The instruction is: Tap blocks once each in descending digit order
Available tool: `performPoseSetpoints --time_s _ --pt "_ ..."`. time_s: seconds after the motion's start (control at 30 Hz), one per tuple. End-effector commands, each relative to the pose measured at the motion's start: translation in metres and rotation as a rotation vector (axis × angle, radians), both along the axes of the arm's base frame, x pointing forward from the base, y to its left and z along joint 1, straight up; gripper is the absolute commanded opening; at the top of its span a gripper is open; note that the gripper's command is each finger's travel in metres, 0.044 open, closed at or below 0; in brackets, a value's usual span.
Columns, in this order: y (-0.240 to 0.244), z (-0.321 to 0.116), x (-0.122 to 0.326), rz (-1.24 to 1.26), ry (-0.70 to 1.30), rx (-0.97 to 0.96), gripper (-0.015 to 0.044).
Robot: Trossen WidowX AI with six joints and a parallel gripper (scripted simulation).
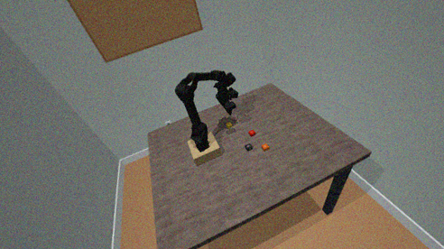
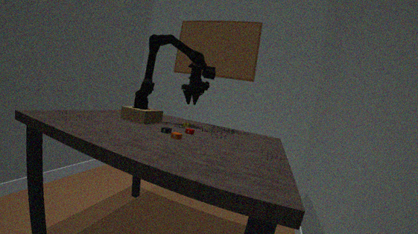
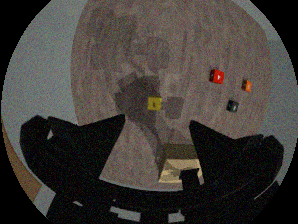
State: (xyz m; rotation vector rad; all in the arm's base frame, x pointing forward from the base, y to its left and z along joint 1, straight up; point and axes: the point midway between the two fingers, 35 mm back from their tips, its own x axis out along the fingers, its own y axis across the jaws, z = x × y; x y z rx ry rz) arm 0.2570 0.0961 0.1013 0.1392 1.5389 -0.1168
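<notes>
While top blurs digits, wrist shows yellow block (image 1: 229, 125) (image 2: 186, 125) (image 3: 154, 103) marked.

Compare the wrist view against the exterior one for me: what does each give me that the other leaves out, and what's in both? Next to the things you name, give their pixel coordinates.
Only the wrist view shows the blocks' upper faces, with small marks too blurred to read as digits.

Only the exterior view shows the table legs (image 2: 34, 178) and the brown wall panel (image 2: 218, 47), plus the gap in height between the gripper (image 2: 191, 104) (image 3: 157, 120) and the table top (image 2: 209, 158) (image 3: 135, 165).

Both show the open gripper, the yellow block (image 2: 186, 125) (image 3: 154, 103), red block (image 2: 190, 131) (image 3: 216, 76), black block (image 2: 166, 130) (image 3: 232, 106) and orange block (image 2: 176, 135) (image 3: 247, 86).
</notes>
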Motion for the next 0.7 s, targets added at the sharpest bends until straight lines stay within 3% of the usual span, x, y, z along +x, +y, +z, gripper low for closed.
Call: performPoseSetpoints --time_s 0.0,0.3,0.67 --pt "-0.045 -0.001 0.023 -0.013 0.005 -0.008 0.04" --pt "-0.165 -0.001 0.045 -0.013 0.004 -0.018 0.04" --pt "-0.167 -0.001 0.044 -0.013 0.004 -0.018 0.04"
